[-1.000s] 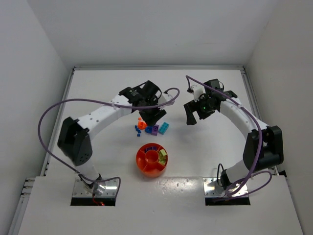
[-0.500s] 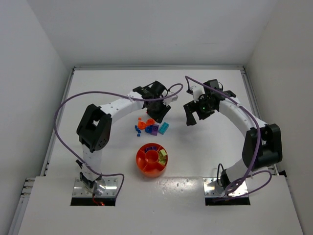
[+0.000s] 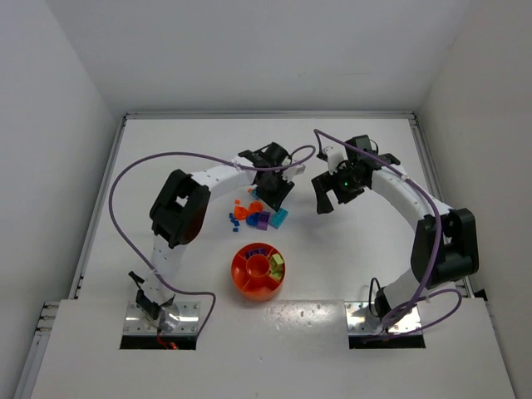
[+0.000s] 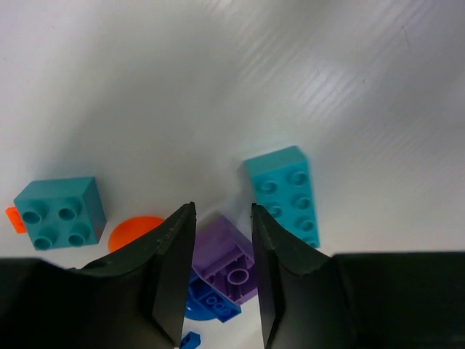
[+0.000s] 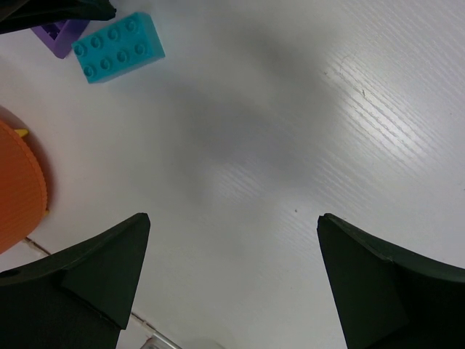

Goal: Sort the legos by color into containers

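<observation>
left hand [image 4: 222, 211] fingers a bit parted, hanging above purple brick [image 4: 225, 258] | right hand [image 5: 232, 218] spread wide, gripping nothing | tray [image 3: 238, 271] nearer

A round divided tray [image 3: 258, 271] sits close to the bench's near edge, midway between the two arm bases. Behind it, toward the bench's middle, lies a loose cluster of bricks [image 3: 252, 216]. At the cluster's right end, an eight-stud brick [image 4: 285, 195] lies just right of an upturned brick [image 4: 229, 263]. A four-stud brick [image 4: 59, 212] lies at the cluster's back. The left gripper [image 3: 273, 195] hangs over the upturned brick. The right gripper [image 3: 332, 198] hangs further right, well apart from the cluster.
</observation>
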You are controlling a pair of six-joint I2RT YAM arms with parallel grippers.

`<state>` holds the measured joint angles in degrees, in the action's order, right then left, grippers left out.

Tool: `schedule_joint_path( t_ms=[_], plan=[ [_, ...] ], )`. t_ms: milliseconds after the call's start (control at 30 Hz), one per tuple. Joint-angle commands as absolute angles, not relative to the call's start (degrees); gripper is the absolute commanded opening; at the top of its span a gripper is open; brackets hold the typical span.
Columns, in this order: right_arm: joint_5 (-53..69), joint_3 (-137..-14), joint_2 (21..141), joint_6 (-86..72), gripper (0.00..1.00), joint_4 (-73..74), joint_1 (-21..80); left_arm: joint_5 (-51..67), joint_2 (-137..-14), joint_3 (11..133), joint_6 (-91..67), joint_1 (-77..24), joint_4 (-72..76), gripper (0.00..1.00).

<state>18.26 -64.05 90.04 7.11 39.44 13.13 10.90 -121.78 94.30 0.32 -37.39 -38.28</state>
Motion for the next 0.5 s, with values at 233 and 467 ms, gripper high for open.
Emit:
schedule_joint_path(
  t_ms=[233, 467],
  plan=[
    [18.9, -65.1, 90.2, 7.6, 0.98, 38.3, 12.8, 9.2, -124.3, 94.1, -0.8, -36.7, -36.5, 0.47],
    [18.9, -65.1, 90.2, 7.6, 0.98, 38.3, 12.8, 6.8, -120.6, 88.0, -0.8, -36.7, -36.5, 0.58]
  ],
)
